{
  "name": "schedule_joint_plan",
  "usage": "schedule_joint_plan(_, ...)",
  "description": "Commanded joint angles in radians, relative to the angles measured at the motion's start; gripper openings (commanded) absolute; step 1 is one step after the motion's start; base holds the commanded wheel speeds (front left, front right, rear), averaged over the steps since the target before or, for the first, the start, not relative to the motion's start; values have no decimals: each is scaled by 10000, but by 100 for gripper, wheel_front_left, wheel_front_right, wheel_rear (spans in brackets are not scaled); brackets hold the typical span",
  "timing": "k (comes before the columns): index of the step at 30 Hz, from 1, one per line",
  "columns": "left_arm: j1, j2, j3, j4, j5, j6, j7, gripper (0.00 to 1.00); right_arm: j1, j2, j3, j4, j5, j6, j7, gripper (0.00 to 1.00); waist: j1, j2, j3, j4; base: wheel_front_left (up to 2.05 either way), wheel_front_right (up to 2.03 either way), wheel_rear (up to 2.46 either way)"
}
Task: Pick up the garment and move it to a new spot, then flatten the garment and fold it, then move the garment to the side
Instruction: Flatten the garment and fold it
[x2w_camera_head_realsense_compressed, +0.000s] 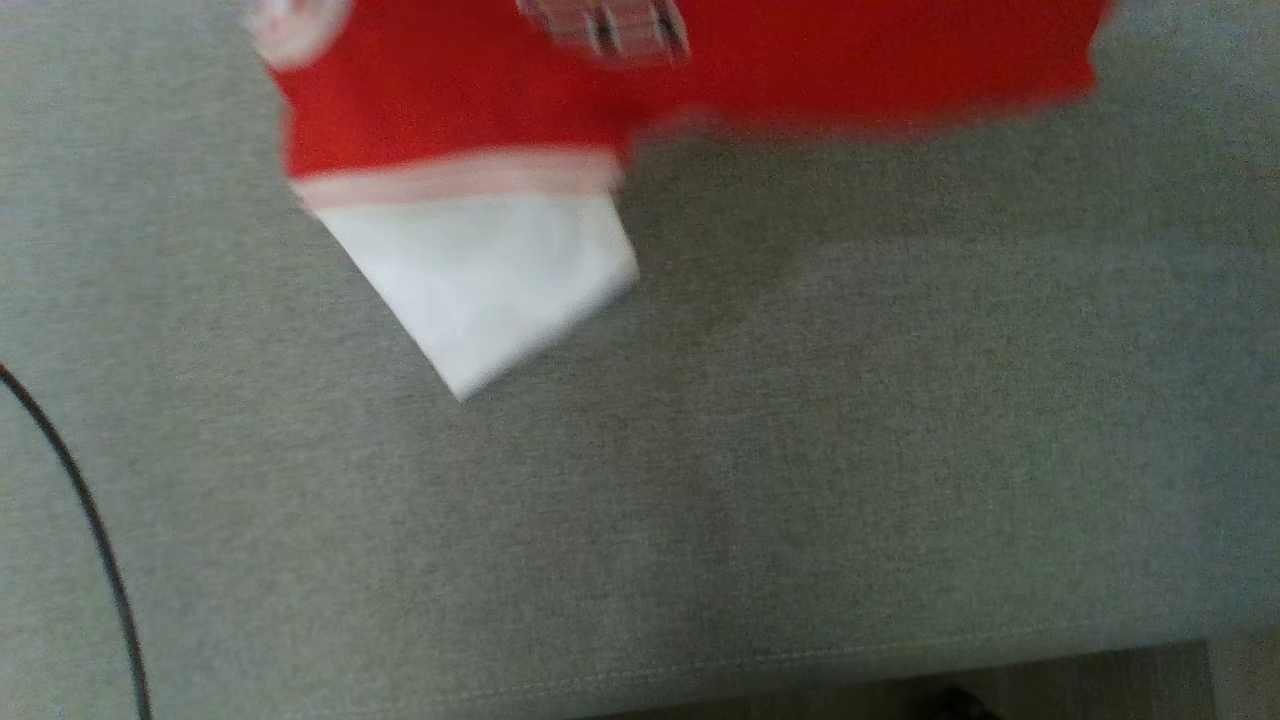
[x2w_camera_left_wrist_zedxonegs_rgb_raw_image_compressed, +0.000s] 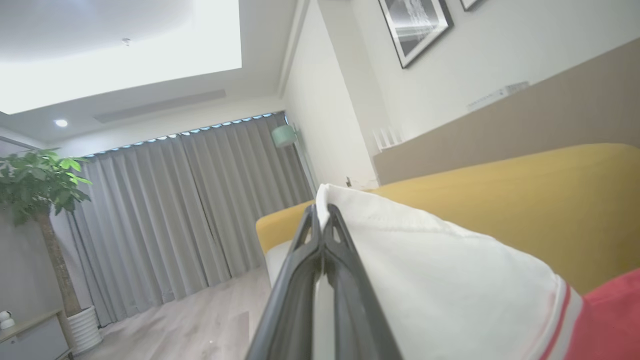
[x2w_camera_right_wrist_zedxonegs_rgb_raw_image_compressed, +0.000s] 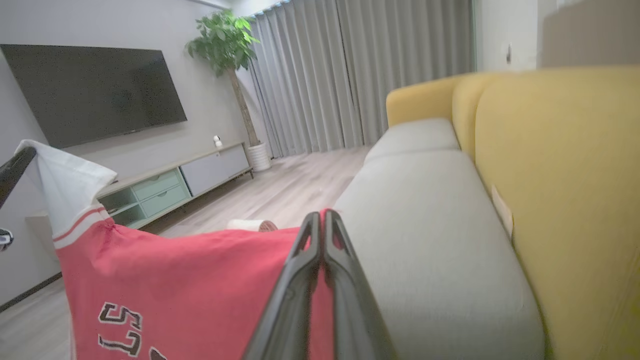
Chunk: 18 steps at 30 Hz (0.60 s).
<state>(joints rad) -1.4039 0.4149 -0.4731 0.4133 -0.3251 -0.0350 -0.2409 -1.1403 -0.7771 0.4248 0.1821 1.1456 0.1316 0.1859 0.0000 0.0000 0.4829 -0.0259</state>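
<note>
Hanging stretched between the two grippers, the garment (x2w_camera_head_realsense_compressed: 450, 110) is being held by two of its edges. In the left wrist view the left gripper (x2w_camera_left_wrist_zedxonegs_rgb_raw_image_compressed: 321, 212) is being kept pressed together on the hem of the white sleeve (x2w_camera_left_wrist_zedxonegs_rgb_raw_image_compressed: 440, 290), with the fabric falling away to the right of the fingers and turning red at the lower right corner. In the right wrist view the right gripper (x2w_camera_right_wrist_zedxonegs_rgb_raw_image_compressed: 321, 220) is being kept pinched on the red body of the garment (x2w_camera_right_wrist_zedxonegs_rgb_raw_image_compressed: 190, 280), which is spreading to the left of the fingers. At the left edge of that view the white sleeve is being gripped by another dark finger (x2w_camera_right_wrist_zedxonegs_rgb_raw_image_compressed: 12, 170).

In the head view the garment is being seen against the grey seat cushion (x2w_camera_head_realsense_compressed: 800, 480), along the upper part of the frame, with the white sleeve pointing down and towards the left. The yellow backrest (x2w_camera_right_wrist_zedxonegs_rgb_raw_image_compressed: 560, 190) is being shown beside the cushion in the right wrist view.

The top of the garment is being cut off by the upper edge of the head view, and that whole view is being softened by blur. The dark lettering (x2w_camera_right_wrist_zedxonegs_rgb_raw_image_compressed: 120, 325) is being cut off at the bottom of the right wrist view, so it cannot be read in full. How much cloth lies between each pair of fingers cannot be told.
</note>
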Motion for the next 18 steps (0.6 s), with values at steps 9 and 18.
schedule_joint_plan(9,-3233,-249,902,-241,1195,-102,-204,0,-2960,-369,1329,1314,-1408,-9,-2076,0,0,0,1141,-265,0,0,0)
schedule_joint_plan(18,379,-695,1810,-2051,1048,-604,-207,0,-2032,-690,3438,1657,-851,-9,-3896,0,0,0,1522,69,0,0,0)
